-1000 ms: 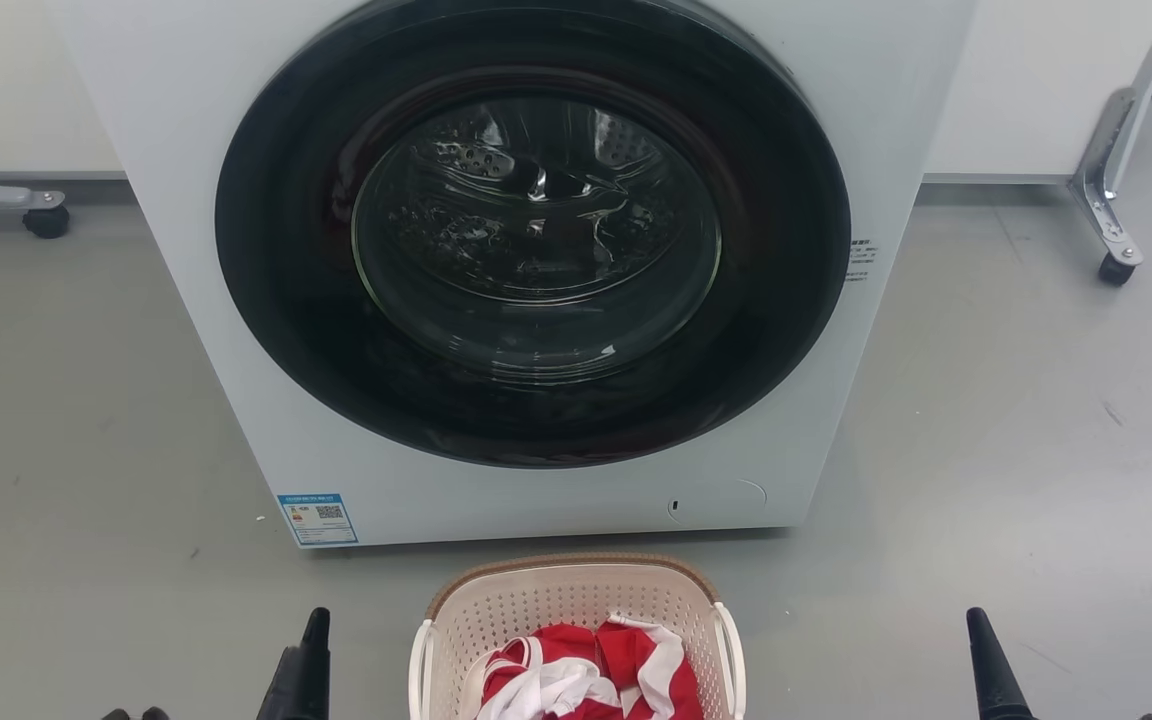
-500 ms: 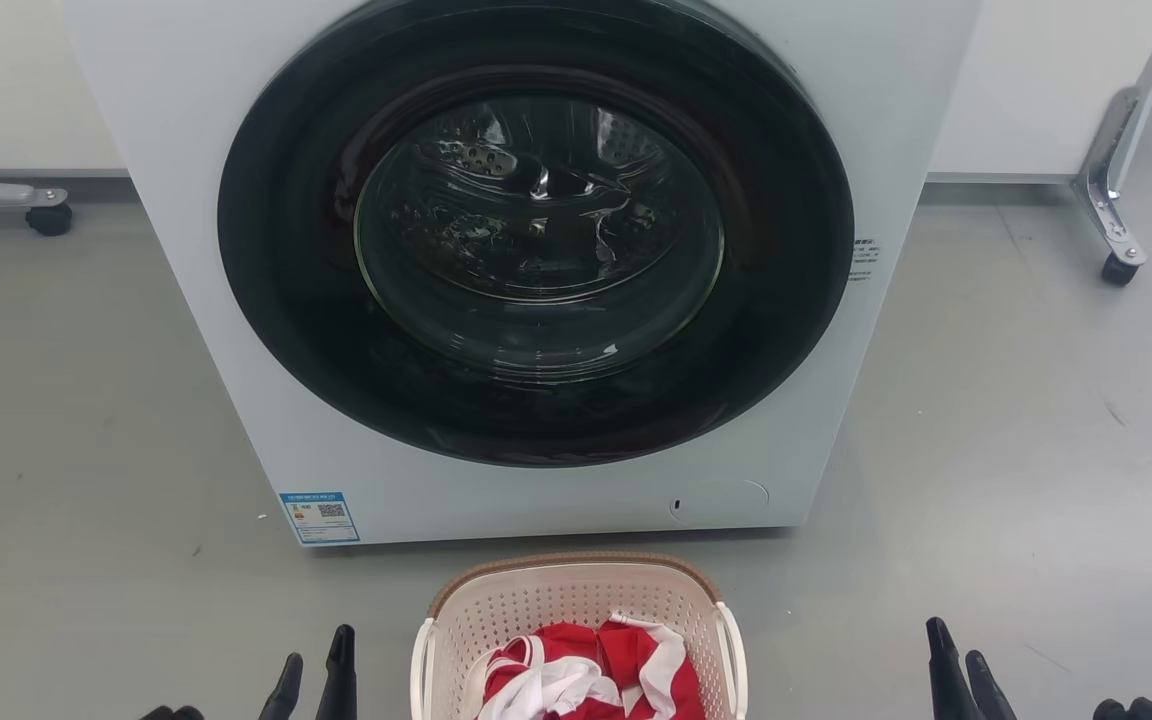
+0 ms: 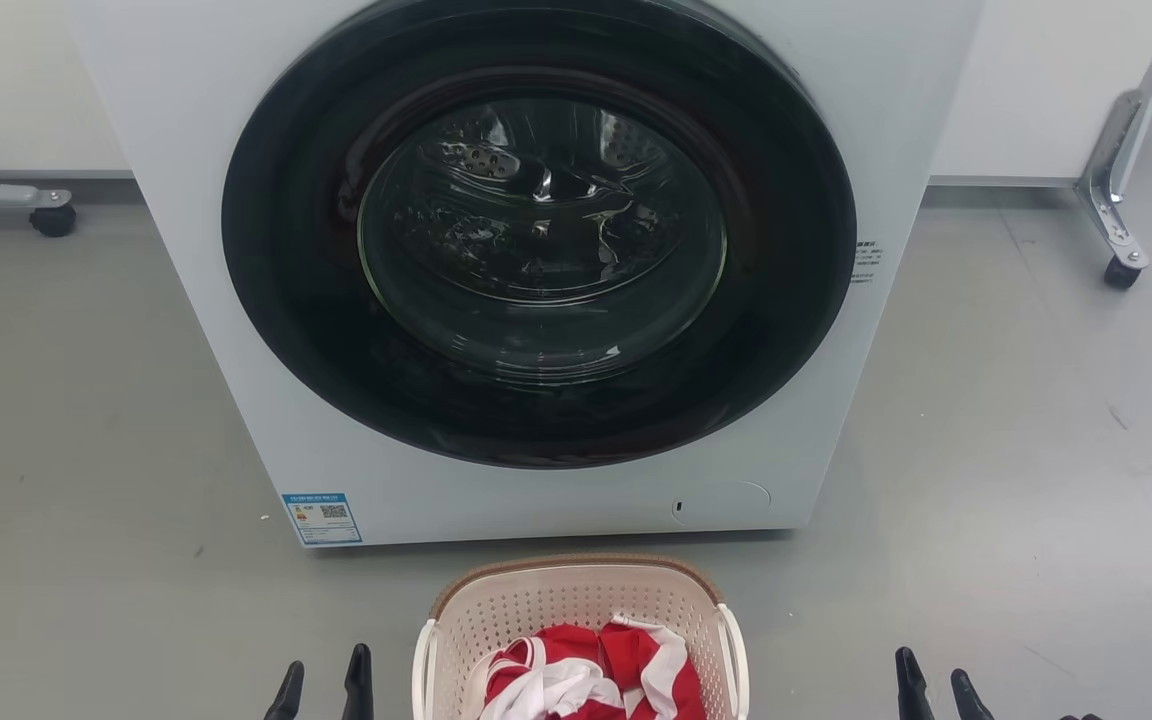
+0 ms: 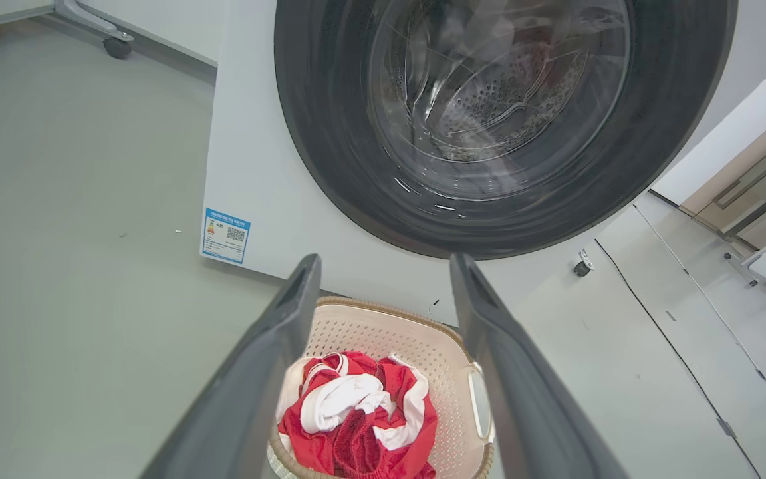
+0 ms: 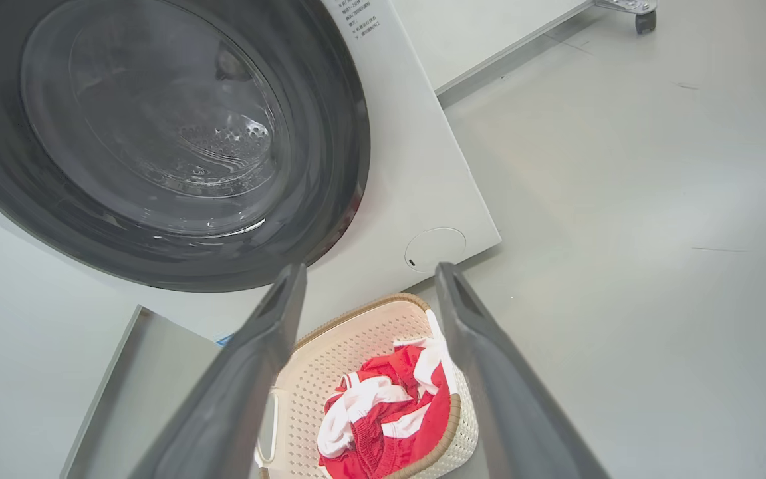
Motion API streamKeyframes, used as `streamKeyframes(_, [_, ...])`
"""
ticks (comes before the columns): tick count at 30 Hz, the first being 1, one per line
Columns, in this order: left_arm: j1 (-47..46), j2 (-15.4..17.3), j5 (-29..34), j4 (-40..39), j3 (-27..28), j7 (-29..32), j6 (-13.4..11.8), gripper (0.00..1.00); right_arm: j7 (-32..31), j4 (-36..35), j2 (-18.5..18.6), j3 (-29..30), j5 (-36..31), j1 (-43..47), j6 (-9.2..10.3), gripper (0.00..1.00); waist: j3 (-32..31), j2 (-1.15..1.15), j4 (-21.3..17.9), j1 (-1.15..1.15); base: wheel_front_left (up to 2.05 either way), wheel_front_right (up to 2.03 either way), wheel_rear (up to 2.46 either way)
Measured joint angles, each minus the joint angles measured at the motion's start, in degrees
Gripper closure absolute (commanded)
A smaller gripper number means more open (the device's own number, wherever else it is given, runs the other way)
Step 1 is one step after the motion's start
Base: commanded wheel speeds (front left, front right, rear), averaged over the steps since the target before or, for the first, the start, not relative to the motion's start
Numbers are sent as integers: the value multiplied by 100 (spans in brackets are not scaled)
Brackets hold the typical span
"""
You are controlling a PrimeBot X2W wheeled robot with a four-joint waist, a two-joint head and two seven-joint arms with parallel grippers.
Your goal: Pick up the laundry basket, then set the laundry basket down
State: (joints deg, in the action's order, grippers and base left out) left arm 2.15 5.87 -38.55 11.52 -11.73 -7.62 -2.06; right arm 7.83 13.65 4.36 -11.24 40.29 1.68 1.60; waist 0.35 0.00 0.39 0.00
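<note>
The laundry basket sits between my left gripper and right gripper, touching neither; both spread, empty. Grey floor beneath, white washer just behind

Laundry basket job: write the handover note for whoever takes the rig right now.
Left pincer: open, empty, beside the laundry basket on its left, not touching.
Right pincer: open, empty, farther off on its right.
Basket: on the floor before the washer, red and white clothes inside.
Done: nothing; basket not yet lifted.
Left: grip it, probably by the white side handles, lift, set down.
</note>
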Motion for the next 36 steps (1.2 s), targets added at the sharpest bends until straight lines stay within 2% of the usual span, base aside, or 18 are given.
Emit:
streamKeyframes(25, [375,88,2113,-144,-399,-520,-375,0,501,-123,1,-492,-1976,271,348,0,18,0,-34,0,0,0,0])
streamKeyframes(32, [449,90,2580,-164,-498,-669,-457,0,645,-156,1,-616,-2520,324,420,0,15,0,-62,0,0,0,0])
streamKeyframes(36, [521,82,2596,-160,-495,-669,-457,0,645,-156,1,-613,-2572,385,420,0,1,0,-78,0,0,0,0])
